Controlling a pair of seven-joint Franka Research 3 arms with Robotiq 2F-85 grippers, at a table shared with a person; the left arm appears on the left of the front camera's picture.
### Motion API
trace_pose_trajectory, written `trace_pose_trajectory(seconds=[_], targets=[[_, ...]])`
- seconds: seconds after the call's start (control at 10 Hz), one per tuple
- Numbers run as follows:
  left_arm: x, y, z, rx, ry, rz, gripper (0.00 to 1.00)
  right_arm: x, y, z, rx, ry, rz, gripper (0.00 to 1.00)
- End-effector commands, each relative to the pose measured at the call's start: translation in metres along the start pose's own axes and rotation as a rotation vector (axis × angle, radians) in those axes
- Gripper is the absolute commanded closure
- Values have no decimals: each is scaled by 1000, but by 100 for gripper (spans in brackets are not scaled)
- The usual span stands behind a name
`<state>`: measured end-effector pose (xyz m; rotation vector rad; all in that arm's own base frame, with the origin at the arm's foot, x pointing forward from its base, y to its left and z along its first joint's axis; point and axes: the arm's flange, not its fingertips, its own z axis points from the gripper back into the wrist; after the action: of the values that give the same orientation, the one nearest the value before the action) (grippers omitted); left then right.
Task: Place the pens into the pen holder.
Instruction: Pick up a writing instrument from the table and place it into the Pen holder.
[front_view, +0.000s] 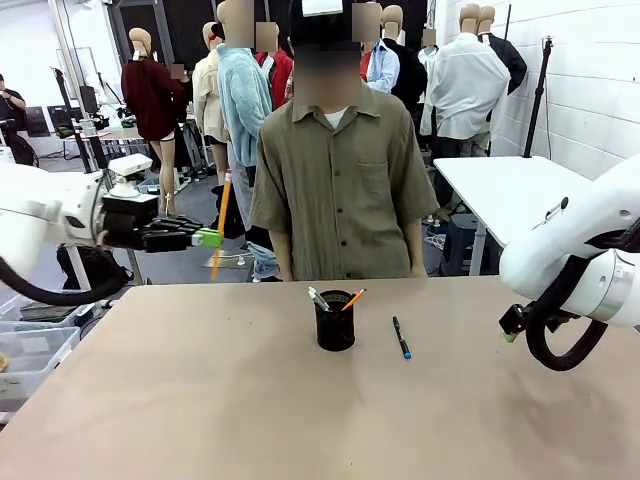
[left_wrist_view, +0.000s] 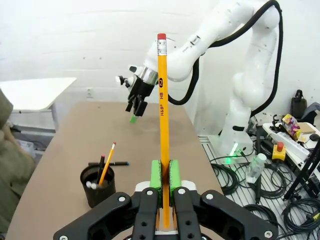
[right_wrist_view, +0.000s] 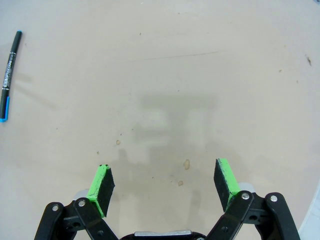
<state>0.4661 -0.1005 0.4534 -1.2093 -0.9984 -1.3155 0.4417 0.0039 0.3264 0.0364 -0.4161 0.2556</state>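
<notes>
Yellow pencil (left_wrist_view: 162, 100) in left claw (left_wrist_view: 162, 172) (upright)

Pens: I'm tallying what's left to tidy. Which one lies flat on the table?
The dark pen with the blue tip, beside the pen holder. The others stand in the holder, and the left gripper clamps a yellow pencil.

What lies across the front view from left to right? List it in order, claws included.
left claw clamped on the yellow pencil → pen holder → blue-tipped pen lying flat → right claw
</notes>
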Motion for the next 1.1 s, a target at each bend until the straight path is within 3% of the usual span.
trace_pose_trajectory(seconds=[0.0,0.1,0.2,0.5,1.0], targets=[[-7,23,-24,31,-33,-58,100,1,0,1,-3,0,12,0],[-12,29,-37,64,-25,-53,100,1,0,1,-3,0,12,0],[-3,10,-14,2,-13,-16,100,1,0,1,-3,0,12,0],[-3,10,-14,2,-13,-16,100,1,0,1,-3,0,12,0],[-45,69,-64,-60,-80,-85,100,1,0,1,-3,0,12,0]])
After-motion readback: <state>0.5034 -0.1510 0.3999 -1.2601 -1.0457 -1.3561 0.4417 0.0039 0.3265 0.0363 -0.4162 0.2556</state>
